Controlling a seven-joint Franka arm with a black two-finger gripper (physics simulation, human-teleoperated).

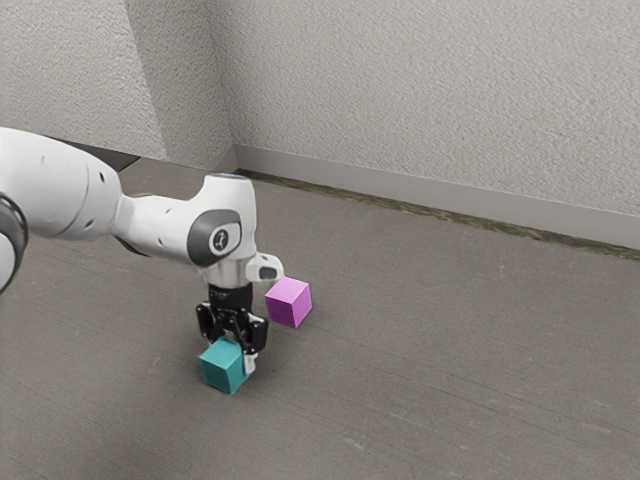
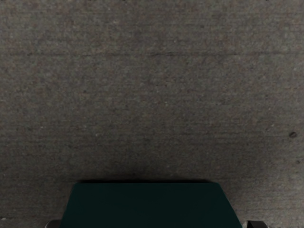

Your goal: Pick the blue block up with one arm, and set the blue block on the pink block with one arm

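A white robot arm (image 1: pixel 110 215) reaches in from the exterior view's left over a grey floor (image 1: pixel 450 350) that meets pale textured walls (image 1: pixel 430 90). Its black gripper (image 1: pixel 231 352) points straight down onto the blue block (image 1: pixel 222 368), a teal-blue cube sitting on the floor. The fingers are spread about as wide as the cube and appear to clasp its upper part from two sides; one pale fingertip shows against the side facing the exterior view's right, while the other is hidden behind the cube.

The pink block (image 1: pixel 288 302) stands on the floor near the gripper, toward the exterior view's right and farther back, apart from the blue block.

In the wrist view, the blue block (image 2: pixel 149 206) is a dark teal shape directly under the hand, cut off at the frame's edge, with slivers of the fingertips (image 2: pixel 254 224) just beside its corners. Whether it is lifted cannot be told.
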